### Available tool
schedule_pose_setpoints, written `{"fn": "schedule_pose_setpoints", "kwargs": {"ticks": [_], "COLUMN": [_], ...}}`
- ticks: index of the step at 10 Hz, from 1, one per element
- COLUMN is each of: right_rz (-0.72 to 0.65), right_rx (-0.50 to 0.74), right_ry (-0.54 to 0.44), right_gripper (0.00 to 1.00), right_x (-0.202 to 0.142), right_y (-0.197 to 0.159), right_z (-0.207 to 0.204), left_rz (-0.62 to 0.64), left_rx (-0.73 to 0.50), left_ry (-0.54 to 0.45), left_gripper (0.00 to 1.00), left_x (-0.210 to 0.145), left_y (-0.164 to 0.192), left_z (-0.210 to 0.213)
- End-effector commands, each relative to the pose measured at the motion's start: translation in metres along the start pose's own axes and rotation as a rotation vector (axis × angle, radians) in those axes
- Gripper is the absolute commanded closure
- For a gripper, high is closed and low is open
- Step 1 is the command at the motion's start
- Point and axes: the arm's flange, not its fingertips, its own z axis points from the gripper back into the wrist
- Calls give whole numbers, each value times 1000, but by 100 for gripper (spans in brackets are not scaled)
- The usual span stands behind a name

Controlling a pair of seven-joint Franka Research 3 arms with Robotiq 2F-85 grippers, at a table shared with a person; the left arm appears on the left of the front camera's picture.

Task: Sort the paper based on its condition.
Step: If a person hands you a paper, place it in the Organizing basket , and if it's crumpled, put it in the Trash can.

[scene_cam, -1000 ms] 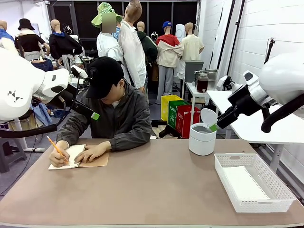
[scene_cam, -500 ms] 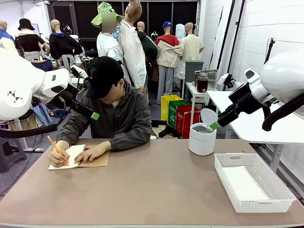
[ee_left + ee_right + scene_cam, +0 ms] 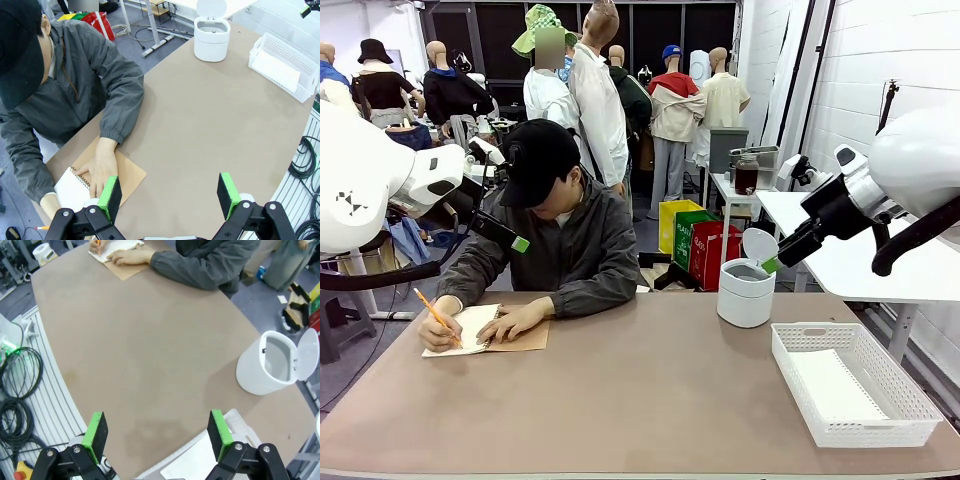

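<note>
A white sheet of paper [image 3: 830, 385] lies flat in the white basket [image 3: 790, 362] at the table's right; the same paper [image 3: 282, 70] shows in the left wrist view, and a corner of the paper [image 3: 192, 466] in the right wrist view. My left gripper [image 3: 169, 192] hangs open and empty high above the table's left side, near the person's shoulder [image 3: 517, 243]. My right gripper [image 3: 158, 432] is also open and empty, raised over the table's right side beside the bin [image 3: 770, 267].
A person at the far left writes with a pencil [image 3: 432, 310] in a spiral notebook [image 3: 495, 330] with a brown cover. A white bin [image 3: 746, 290] with its lid up stands at the back right. Bare brown tabletop [image 3: 650, 390] spans the middle.
The person's pencil hand has shifted slightly on the notebook. The right arm barely moved; both grippers stay open.
</note>
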Motion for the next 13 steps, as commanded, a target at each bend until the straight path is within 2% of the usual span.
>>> {"fn": "schedule_pose_setpoints", "kwargs": {"ticks": [1,13], "right_rz": [6,6], "right_rx": [4,4], "right_ry": [3,3], "right_gripper": [0,0], "right_x": [1,1], "right_y": [0,0], "right_z": [0,0], "left_rz": [4,4], "left_rx": [-7,-7], "left_ry": [4,4], "left_gripper": [0,0], "left_x": [0,0], "left_y": [1,1], "left_z": [1,1]}}
